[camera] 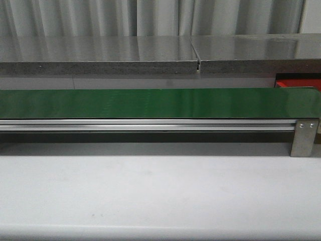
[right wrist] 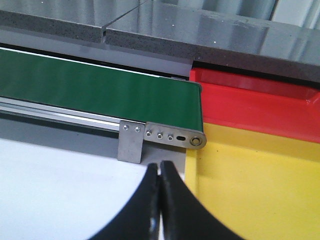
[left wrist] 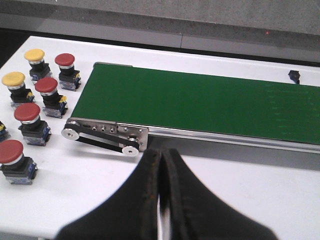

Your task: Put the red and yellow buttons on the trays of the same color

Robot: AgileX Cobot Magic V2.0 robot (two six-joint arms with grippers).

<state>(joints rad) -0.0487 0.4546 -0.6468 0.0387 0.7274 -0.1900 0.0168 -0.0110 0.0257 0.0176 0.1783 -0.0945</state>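
Six buttons: all stood on the white surface (left wrist: 90,175) just past the belt's pulley end, none on the green belt (left wrist: 210,102) itself.
Red buttons: four were counted, among them one (left wrist: 65,61) nearest the belt and one (left wrist: 10,151) closest to the left end effector.
Yellow buttons: two, one (left wrist: 34,55) at the far corner and one (left wrist: 13,79) beside it; a partial item at the picture's edge may have been a seventh button, though too little showed to say.
Trays: two, a red tray (right wrist: 260,102) and a yellow tray (right wrist: 260,185), lying side by side at the belt's other end.
Left end effector (left wrist: 161,165): fingers pressed together, holding nothing.
Right end effector (right wrist: 160,175): likewise closed and empty, hanging near the yellow tray's rim.
Risk, crowding: the buttons stood close together, so fingers opening around one would likely knock its neighbour over.
Risk, grip: the glossy domed caps looked slippery; a pinch on the cap rather than the dark base could let a button squirt out.
Risk, sorting: the trays touched, so a button dropped near their shared edge could roll into the wrong colour.
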